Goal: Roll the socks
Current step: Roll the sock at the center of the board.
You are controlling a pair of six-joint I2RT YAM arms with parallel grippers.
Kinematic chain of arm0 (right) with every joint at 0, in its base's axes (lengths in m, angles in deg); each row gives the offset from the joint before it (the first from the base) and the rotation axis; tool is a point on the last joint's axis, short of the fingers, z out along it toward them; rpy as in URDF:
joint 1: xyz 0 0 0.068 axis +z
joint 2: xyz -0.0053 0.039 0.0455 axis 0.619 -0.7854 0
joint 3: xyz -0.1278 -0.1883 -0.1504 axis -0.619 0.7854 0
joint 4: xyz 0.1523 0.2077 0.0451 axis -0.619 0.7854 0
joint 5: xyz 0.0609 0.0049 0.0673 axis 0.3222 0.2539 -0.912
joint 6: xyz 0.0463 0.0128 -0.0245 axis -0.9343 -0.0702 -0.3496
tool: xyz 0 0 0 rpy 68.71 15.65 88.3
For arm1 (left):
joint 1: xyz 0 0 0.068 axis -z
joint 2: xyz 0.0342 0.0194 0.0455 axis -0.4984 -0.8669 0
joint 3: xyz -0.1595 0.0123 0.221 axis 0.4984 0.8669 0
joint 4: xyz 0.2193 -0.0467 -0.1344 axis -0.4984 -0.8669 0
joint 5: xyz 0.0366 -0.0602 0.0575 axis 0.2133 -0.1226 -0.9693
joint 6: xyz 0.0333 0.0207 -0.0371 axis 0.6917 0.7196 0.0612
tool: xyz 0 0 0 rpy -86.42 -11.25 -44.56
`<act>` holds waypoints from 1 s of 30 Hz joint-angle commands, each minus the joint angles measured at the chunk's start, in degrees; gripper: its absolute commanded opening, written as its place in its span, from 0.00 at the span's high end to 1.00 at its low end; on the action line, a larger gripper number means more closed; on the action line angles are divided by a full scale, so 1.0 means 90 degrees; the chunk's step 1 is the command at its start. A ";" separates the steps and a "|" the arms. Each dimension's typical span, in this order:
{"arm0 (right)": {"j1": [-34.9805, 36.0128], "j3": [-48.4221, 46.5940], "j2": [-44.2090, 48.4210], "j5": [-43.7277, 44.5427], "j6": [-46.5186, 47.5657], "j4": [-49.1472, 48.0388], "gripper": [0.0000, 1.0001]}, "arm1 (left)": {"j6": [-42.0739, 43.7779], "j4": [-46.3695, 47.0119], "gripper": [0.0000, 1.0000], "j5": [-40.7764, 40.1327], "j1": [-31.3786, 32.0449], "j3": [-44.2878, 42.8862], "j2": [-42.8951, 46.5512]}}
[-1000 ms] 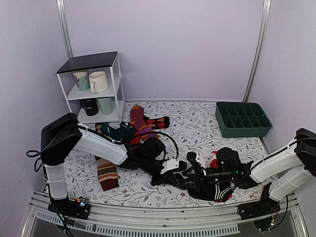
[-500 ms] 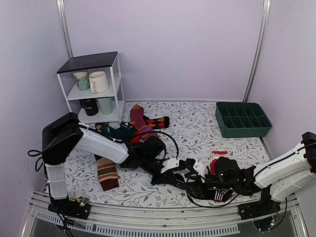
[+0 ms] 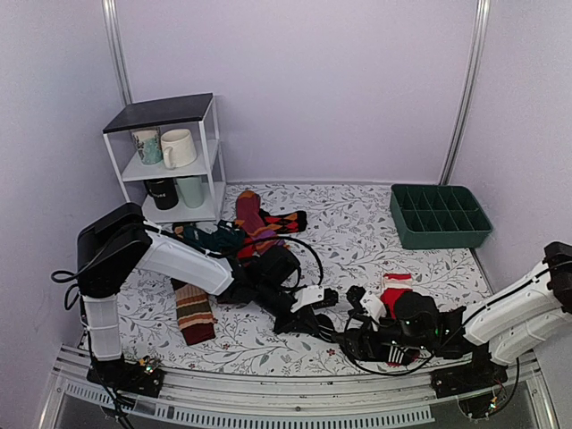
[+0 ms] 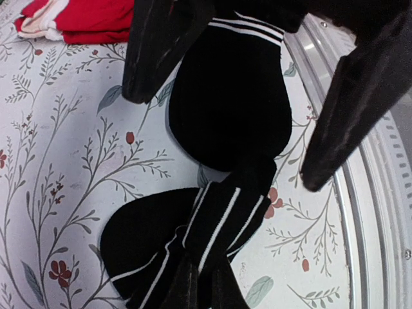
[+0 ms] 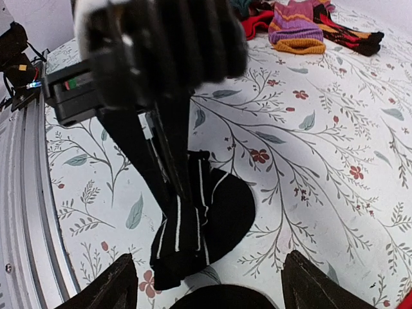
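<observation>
The left end effector (image 4: pixel 201 284) is clenched on the striped black socks (image 4: pixel 225 116), its two fingertips pinched together over a bunched fold with thin white lines running through it. The right end effector (image 5: pixel 212 275) is released: its fingers (image 5: pixel 122 283) stand wide apart on either side of the same dark cloth and grasp nothing. The socks lie on the flower-patterned table (image 4: pixel 64 161) close to its near edge, right of the middle, between the two arms. One rounded part lies flat under the right fingers; another part is gathered at the left fingertips. A red sock (image 4: pixel 77 19) lies just beyond them. Farther back are a heap of coloured socks (image 3: pixel 255 228), a brown striped sock (image 3: pixel 194 313), a white shelf with mugs (image 3: pixel 165 161) and a green tray (image 3: pixel 440 217).
</observation>
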 commanded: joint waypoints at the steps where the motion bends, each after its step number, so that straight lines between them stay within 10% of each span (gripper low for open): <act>1: -0.0290 0.0079 -0.0557 -0.0755 -0.0390 -0.1292 0.22 | -0.0087 -0.1556 1.00 -0.0398 0.0079 0.0435 -0.0715; 15: -0.0510 -0.0162 -0.1701 -0.1925 -0.0653 -0.2026 0.30 | -0.0094 -0.1549 1.00 -0.0381 0.0056 0.0434 -0.0726; 30: -0.0799 -0.0453 -0.2345 -0.2729 -0.0790 -0.2148 0.62 | -0.0104 -0.1577 1.00 -0.0350 0.0024 0.0405 -0.0766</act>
